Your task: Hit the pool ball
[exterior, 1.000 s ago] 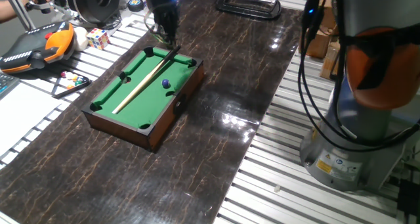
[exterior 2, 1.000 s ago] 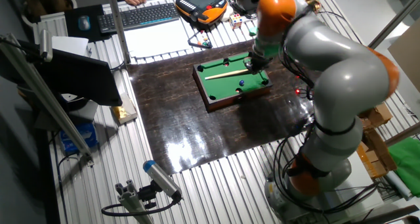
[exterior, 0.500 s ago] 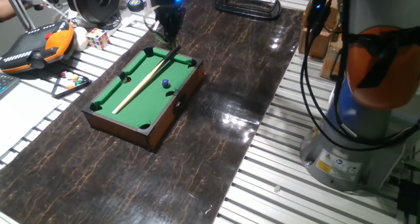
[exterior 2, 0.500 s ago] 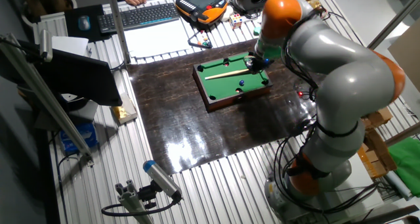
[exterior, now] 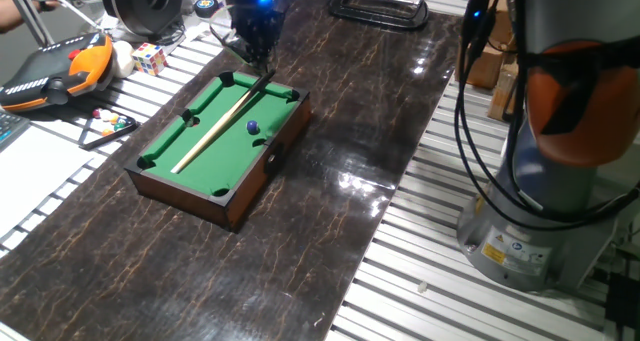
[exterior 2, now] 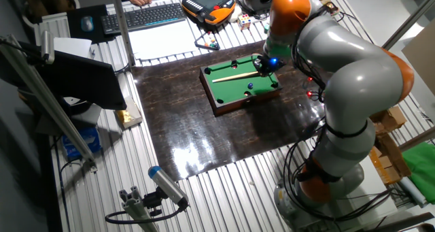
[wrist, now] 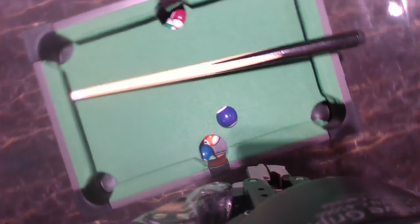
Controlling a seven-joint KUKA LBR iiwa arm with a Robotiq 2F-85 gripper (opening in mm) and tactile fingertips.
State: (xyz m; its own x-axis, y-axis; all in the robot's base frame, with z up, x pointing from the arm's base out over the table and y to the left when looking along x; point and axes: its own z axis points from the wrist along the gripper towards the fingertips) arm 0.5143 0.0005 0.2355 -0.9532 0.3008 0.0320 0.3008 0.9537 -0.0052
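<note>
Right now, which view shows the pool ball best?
The hand view: the pool ball is large and unobstructed on the felt below the cue. In both fixed views it is only a tiny blue dot.

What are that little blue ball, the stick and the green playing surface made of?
The pool ball looks like hard glossy plastic or resin: it shows a bright highlight. The cue stick looks wooden, pale along its length and dark at one end. The pool table surface looks like matte green felt, inside a dark brown, probably wooden frame.
</note>
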